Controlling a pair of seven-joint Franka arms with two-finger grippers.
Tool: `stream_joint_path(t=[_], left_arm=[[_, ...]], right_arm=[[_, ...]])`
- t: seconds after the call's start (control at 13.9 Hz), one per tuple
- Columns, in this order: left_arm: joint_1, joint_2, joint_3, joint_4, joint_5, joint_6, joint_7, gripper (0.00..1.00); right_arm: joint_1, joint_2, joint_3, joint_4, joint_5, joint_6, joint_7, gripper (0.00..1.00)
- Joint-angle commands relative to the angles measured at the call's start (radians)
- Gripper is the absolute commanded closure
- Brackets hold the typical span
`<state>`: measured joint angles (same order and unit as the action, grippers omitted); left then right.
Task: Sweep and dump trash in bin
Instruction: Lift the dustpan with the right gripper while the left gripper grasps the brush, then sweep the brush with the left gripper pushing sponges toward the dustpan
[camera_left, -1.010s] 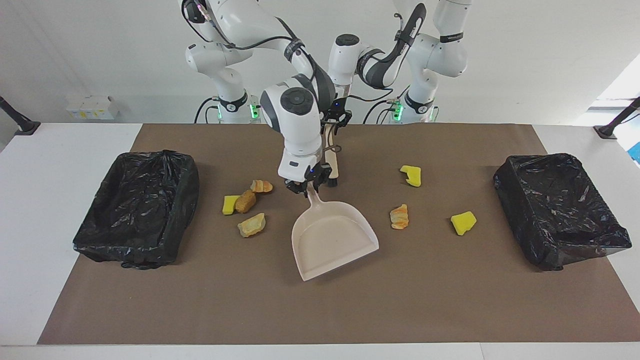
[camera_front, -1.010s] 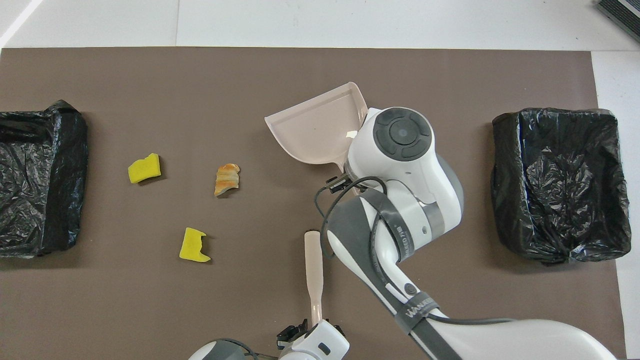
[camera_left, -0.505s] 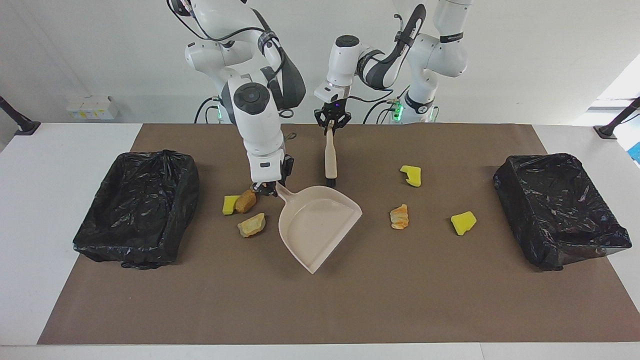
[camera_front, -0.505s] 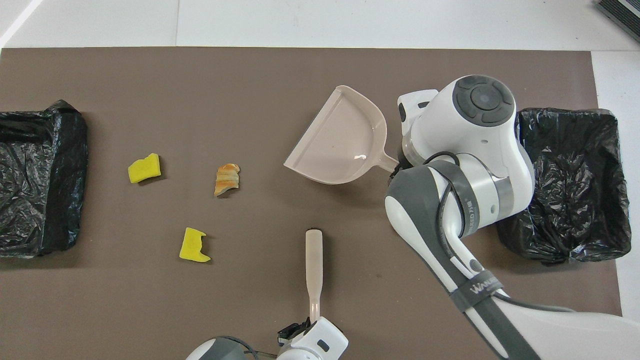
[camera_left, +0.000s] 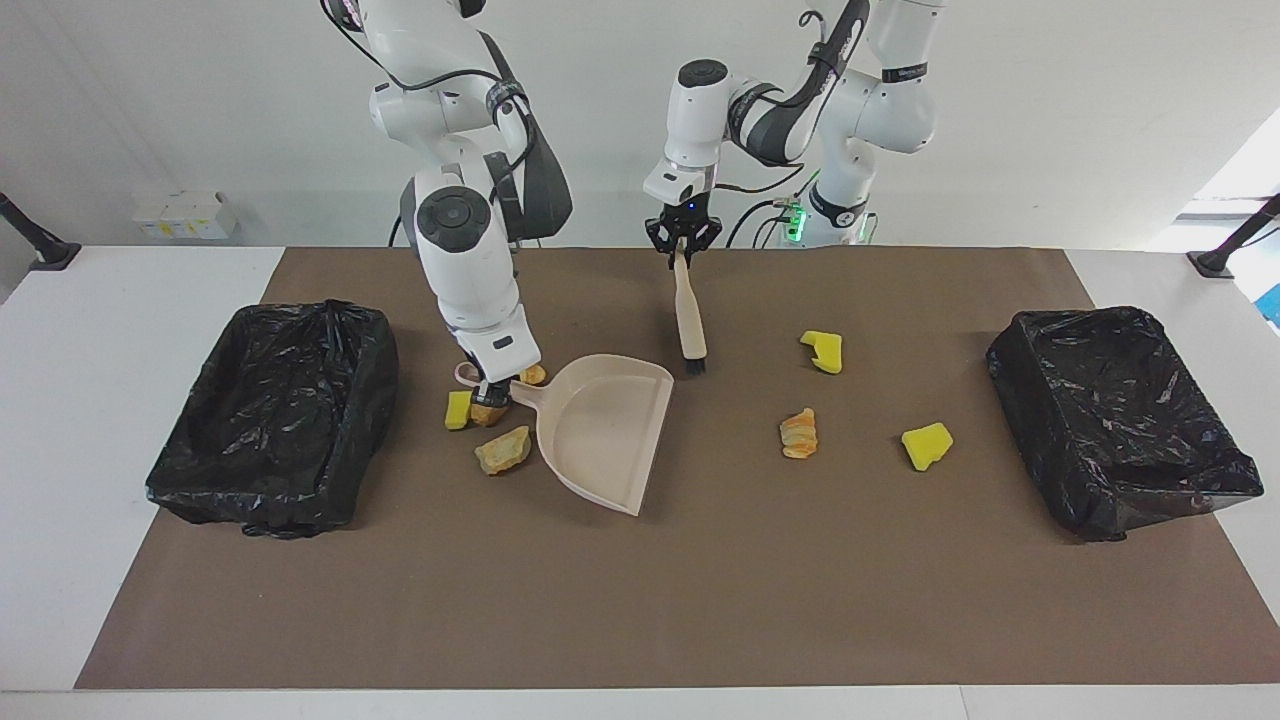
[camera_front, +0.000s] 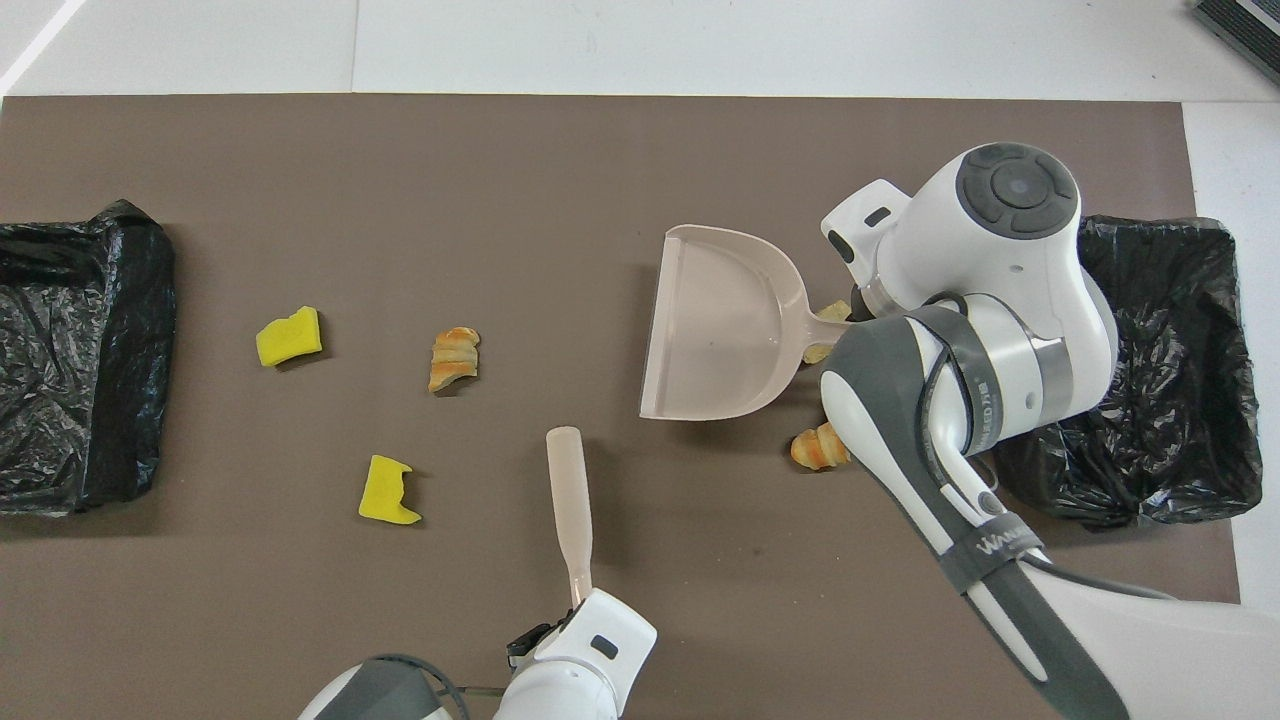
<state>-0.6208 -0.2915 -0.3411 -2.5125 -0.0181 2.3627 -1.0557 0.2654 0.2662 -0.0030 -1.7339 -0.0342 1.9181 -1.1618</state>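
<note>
The right gripper (camera_left: 493, 385) is clamped on the handle of the beige plastic dustpan (camera_left: 603, 428), whose pan is held above the brown table mat (camera_left: 700, 600) with its open mouth turned toward the left arm's end of the table; the left gripper (camera_left: 682, 244) has its fingers closed on the handle top of the beige hand brush (camera_left: 689, 312), which is held slanting with its dark bristles at the mat, just beside the dustpan on the side nearer the robots.

Trash distribution: four pieces lie clustered at the dustpan handle, near the black-lined bin (camera_left: 275, 418) at the right arm's end; these are a yellow sponge chunk (camera_left: 458, 409), a brown bread piece (camera_left: 489, 411) touching it under the right gripper, a small croissant piece (camera_left: 533, 375) and a pale bread piece (camera_left: 503, 449); three pieces lie between the dustpan and the second black-lined bin (camera_left: 1120, 418): a striped croissant (camera_left: 799, 433), a notched yellow sponge (camera_left: 823, 351) and another yellow sponge (camera_left: 927, 446), all well apart.
</note>
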Motion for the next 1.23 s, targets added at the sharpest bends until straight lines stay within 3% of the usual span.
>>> stream_joint_path(t=[0.0, 0.29, 0.65, 1.01, 1.15], left_arm=[[0.103, 0.000, -0.010, 0.066, 0.032, -0.065, 0.072, 1.00], [0.307, 0.020, -0.013, 0.124, 0.032, -0.102, 0.386, 1.00], [0.527, 0.127, -0.013, 0.216, 0.032, -0.097, 0.627, 1.00], [0.829, 0.188, -0.012, 0.230, 0.032, -0.042, 0.862, 1.00], [0.932, 0.228, -0.012, 0.230, 0.032, 0.024, 0.940, 1.00]], right_arm=[[0.023, -0.010, 0.011, -0.035, -0.035, -0.007, -0.053, 1.00], [0.073, 0.010, 0.012, -0.038, -0.039, -0.007, 0.028, 1.00], [0.150, 0.057, 0.012, -0.036, -0.042, 0.010, 0.148, 1.00], [0.212, 0.050, 0.014, -0.045, -0.041, 0.007, 0.259, 1.00], [0.219, 0.033, 0.012, -0.091, -0.047, 0.057, 0.310, 1.00]])
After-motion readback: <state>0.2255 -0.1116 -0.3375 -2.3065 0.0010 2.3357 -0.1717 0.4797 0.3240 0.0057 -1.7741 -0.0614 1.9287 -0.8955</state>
